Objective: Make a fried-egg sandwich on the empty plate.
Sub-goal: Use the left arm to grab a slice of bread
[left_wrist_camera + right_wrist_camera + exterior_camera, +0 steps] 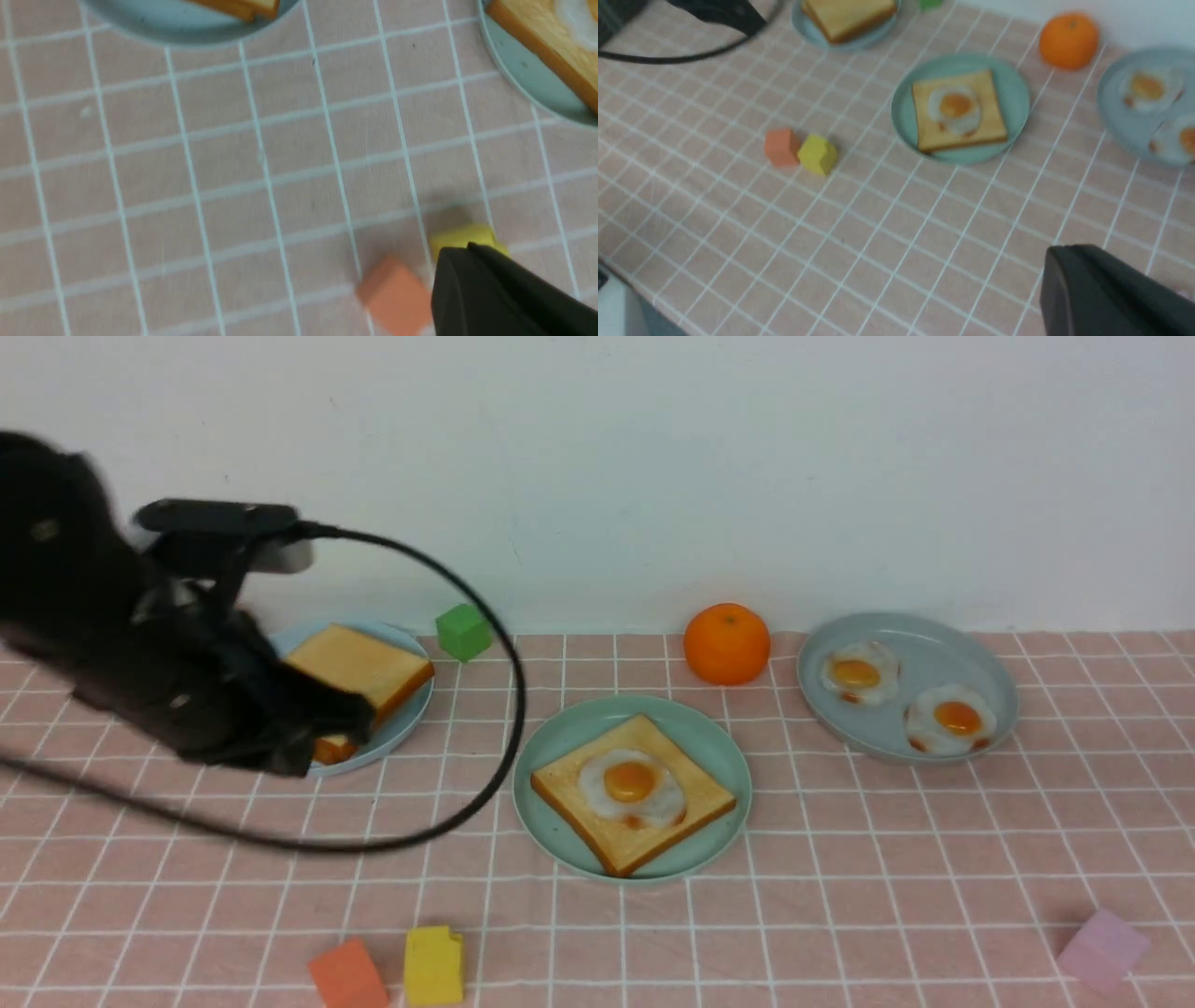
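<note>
The mint-green plate point(719, 747) sits mid-table and carries one toast slice point(607, 840) with a fried egg point(630, 784) on top. Two more toast slices lie stacked on the pale blue plate point(411, 714) at the back left. My left gripper point(359, 717) hangs in front of that plate's near edge. In the left wrist view the left gripper point(460, 248) is shut with nothing in it. My right gripper point(1069, 246) is shut and empty above bare cloth, and it is outside the front view.
The grey-blue dish point(934, 635) at the back right holds two more fried eggs point(857, 674). An orange point(726, 644) and a green cube point(464, 631) stand near the wall. Orange point(347, 975), yellow point(434, 966) and pink point(1102, 947) blocks lie near the front edge. A black cable point(509, 709) loops left of the mint-green plate.
</note>
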